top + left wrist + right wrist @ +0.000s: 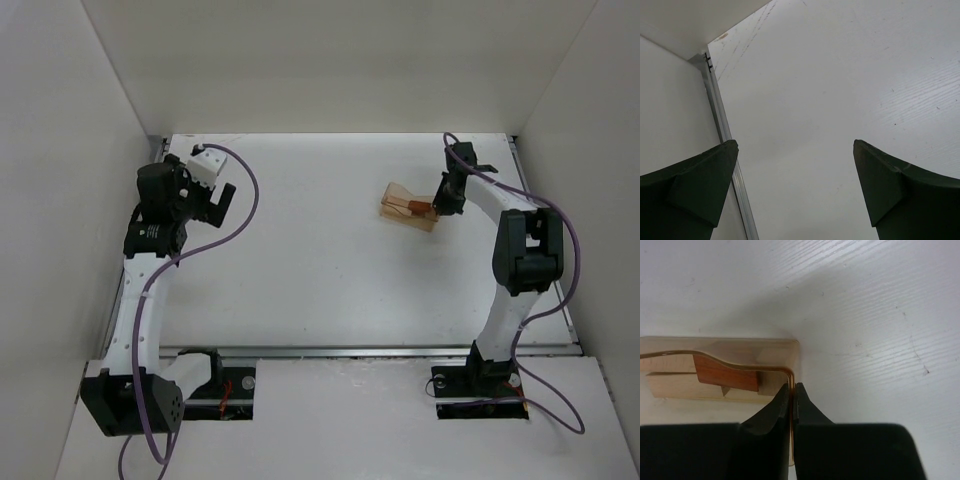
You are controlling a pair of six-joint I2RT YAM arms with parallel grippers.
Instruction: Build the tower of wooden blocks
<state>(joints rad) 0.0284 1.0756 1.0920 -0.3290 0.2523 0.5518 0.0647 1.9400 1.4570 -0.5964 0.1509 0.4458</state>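
A small see-through amber plastic box [398, 200] lies on the white table right of centre. In the right wrist view the box [780, 346] holds pale tan wood blocks [675, 385] and a reddish-brown block [725, 374]. My right gripper [792, 388] is shut on the thin wall of this box at its right end; it also shows in the top view [437, 207]. My left gripper [220, 205] is open and empty at the far left of the table, far from the box. Its fingers frame bare table in the left wrist view [795, 150].
White walls enclose the table on the left, back and right. A metal rail [722, 125] runs along the table's left edge beside my left gripper. Another rail [350, 351] runs along the near edge by the arm bases.
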